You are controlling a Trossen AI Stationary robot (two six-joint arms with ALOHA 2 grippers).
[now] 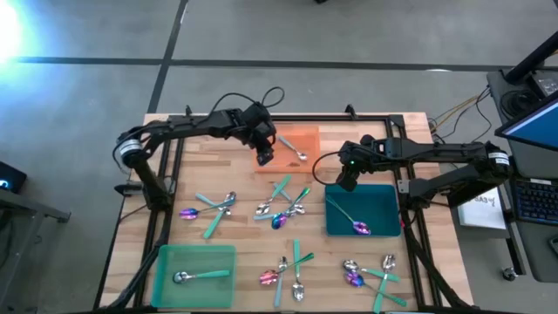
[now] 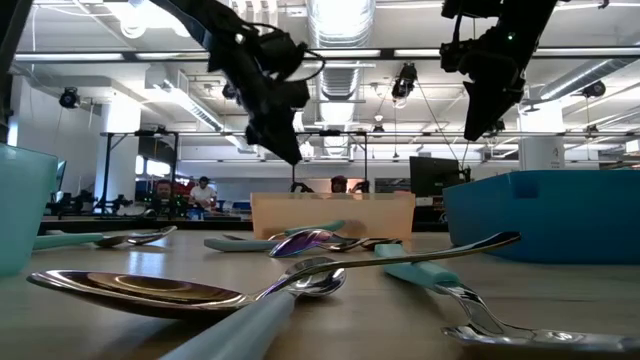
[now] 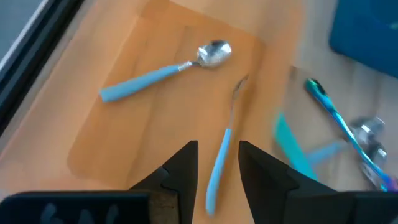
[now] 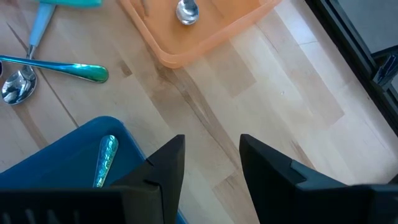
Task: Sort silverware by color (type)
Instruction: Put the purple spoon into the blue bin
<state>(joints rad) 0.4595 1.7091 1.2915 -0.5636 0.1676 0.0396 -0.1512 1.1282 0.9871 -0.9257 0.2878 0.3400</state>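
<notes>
My left gripper is open and hovers over the orange tray. In that tray lie a teal-handled spoon and a second teal-handled utensil, whose handle shows between my fingers without touching them. My right gripper is open over bare table by the far left corner of the blue tray, which holds an iridescent spoon. The green tray holds a teal-handled spoon. More silverware lies loose on the table.
Loose clusters of silver, iridescent and teal-handled pieces lie mid-table, near the front edge and front right. A black frame rims the table. Bare wood lies between the orange and blue trays. People show in the room behind.
</notes>
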